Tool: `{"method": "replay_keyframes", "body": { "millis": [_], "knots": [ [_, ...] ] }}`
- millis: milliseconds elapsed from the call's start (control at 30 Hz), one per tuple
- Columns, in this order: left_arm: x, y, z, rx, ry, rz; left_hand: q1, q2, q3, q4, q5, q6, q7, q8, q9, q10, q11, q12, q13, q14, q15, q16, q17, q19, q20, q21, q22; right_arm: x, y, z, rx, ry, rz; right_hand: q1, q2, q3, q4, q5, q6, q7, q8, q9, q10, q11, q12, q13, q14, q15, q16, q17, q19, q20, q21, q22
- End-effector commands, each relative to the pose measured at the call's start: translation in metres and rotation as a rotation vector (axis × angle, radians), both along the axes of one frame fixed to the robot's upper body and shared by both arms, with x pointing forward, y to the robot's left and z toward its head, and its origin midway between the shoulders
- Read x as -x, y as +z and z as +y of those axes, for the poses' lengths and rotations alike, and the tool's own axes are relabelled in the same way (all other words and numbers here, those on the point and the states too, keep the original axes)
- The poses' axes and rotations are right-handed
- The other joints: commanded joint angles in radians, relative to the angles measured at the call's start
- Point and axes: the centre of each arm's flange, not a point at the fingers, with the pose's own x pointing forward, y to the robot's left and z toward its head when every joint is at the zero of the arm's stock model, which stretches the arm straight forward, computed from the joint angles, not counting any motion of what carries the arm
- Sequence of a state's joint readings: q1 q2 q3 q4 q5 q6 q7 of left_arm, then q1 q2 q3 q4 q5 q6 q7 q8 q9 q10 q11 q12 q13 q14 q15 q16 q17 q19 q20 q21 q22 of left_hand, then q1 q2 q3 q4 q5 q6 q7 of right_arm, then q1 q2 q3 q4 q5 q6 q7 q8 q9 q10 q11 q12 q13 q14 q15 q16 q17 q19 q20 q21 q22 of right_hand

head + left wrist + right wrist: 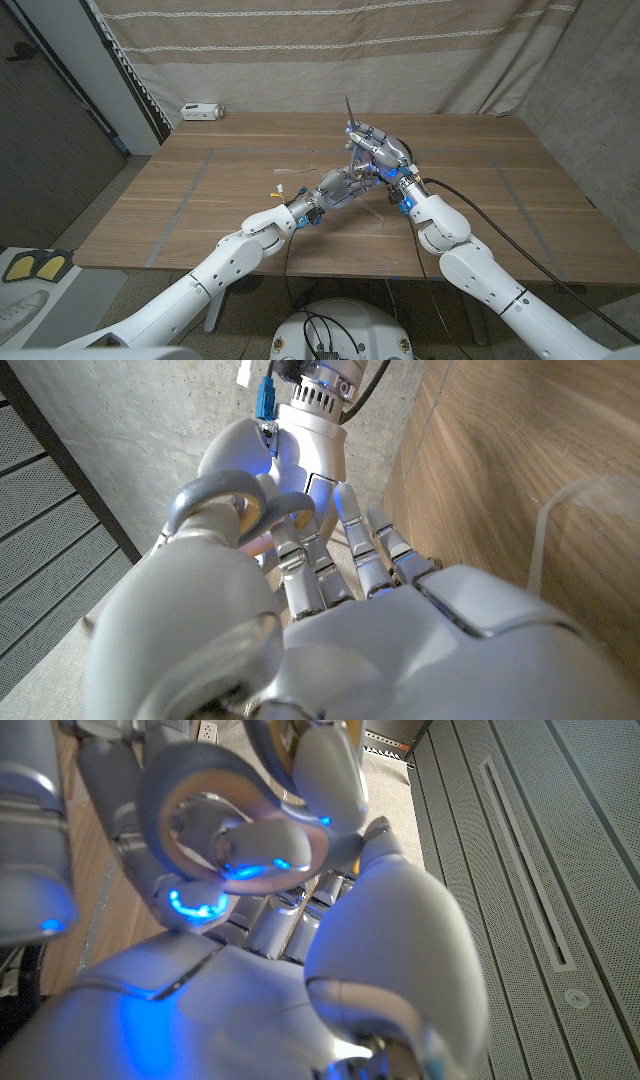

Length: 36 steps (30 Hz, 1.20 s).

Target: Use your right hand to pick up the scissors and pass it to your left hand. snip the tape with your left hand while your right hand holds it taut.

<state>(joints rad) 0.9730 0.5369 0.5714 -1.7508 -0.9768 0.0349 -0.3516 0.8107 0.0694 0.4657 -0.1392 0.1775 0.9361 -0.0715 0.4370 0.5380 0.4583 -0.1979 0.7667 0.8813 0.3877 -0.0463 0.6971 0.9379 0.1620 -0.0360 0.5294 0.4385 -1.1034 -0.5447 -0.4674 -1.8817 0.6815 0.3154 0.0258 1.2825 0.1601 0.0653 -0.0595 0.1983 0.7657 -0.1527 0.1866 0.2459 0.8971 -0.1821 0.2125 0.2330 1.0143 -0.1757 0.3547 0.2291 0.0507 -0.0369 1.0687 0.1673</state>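
Grey-handled scissors (352,125), one pair (blades pointing up), gripped by right hand (378,150); left hand (340,186) touching loops, grasp unclear.

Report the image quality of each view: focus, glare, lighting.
Head view: even light, sharp; scissors clearly seen above the right hand, which meets the left hand over the table. Left wrist view: near hand shell soft and close, scissor handle loop in focus. Right wrist view: blue glow on the hand, foreground blurred, handle loop soft.
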Motion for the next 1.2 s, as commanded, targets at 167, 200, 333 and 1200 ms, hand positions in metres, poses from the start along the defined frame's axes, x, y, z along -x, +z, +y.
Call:
{"method": "replay_keyframes", "body": {
  "millis": [167,200,333,1200],
  "knots": [
    [-0.002,-0.003,0.001,0.008,0.006,0.021,0.081,0.117,0.06,0.063,0.0,0.004,-0.001,0.021,0.024,0.026,-0.01,0.018,0.118,0.009,-0.175,0.008,0.003,-0.001,-0.007,0.015,0.004,-0.009,0.002,-0.006,0.014,0.058,0.003,-0.116,0.014,-0.024,0.027,0.022,-0.008,-0.041,0.015,-0.007,-0.108,0.002,-0.007,0.009,-0.292,-0.047,-0.045,0.037,-0.053,0.058,-0.072,0.005],
    [-0.003,-0.003,0.002,0.006,0.007,0.022,0.081,0.117,0.061,0.064,0.0,0.003,0.0,0.022,0.026,0.026,-0.01,0.018,0.118,0.01,-0.175,0.007,0.001,-0.001,-0.006,0.016,0.004,-0.009,0.002,-0.007,0.012,0.06,0.005,-0.135,0.016,-0.025,0.032,0.026,-0.008,-0.044,0.015,-0.009,-0.157,-0.002,-0.015,0.008,-0.345,-0.045,-0.055,0.042,-0.061,0.068,-0.087,0.005],
    [-0.003,-0.003,0.002,0.004,0.007,0.022,0.082,0.115,0.058,0.061,0.0,0.003,-0.003,0.029,0.035,0.026,-0.01,0.017,0.118,0.01,-0.175,0.009,0.001,-0.001,-0.008,0.018,0.005,-0.011,0.003,-0.008,0.016,0.062,-0.002,-0.186,0.014,-0.028,0.041,0.037,-0.054,-0.038,0.007,-0.016,-0.264,0.008,-0.016,0.006,-0.483,-0.037,-0.088,0.051,-0.079,0.088,-0.131,0.005],
    [0.0,-0.003,0.01,0.024,0.022,0.019,0.08,0.11,0.053,0.054,-0.001,0.005,-0.01,0.061,0.074,0.032,-0.013,0.009,0.115,0.006,-0.174,0.009,-0.008,-0.009,-0.009,0.031,0.008,-0.014,0.006,-0.026,-0.054,0.016,-0.008,-0.305,-0.009,-0.055,0.053,0.07,-0.356,-0.001,-0.002,-0.026,-0.551,0.034,-0.016,-0.009,-0.669,-0.014,-0.142,0.032,-0.093,0.107,-0.235,0.005]
  ]
}}
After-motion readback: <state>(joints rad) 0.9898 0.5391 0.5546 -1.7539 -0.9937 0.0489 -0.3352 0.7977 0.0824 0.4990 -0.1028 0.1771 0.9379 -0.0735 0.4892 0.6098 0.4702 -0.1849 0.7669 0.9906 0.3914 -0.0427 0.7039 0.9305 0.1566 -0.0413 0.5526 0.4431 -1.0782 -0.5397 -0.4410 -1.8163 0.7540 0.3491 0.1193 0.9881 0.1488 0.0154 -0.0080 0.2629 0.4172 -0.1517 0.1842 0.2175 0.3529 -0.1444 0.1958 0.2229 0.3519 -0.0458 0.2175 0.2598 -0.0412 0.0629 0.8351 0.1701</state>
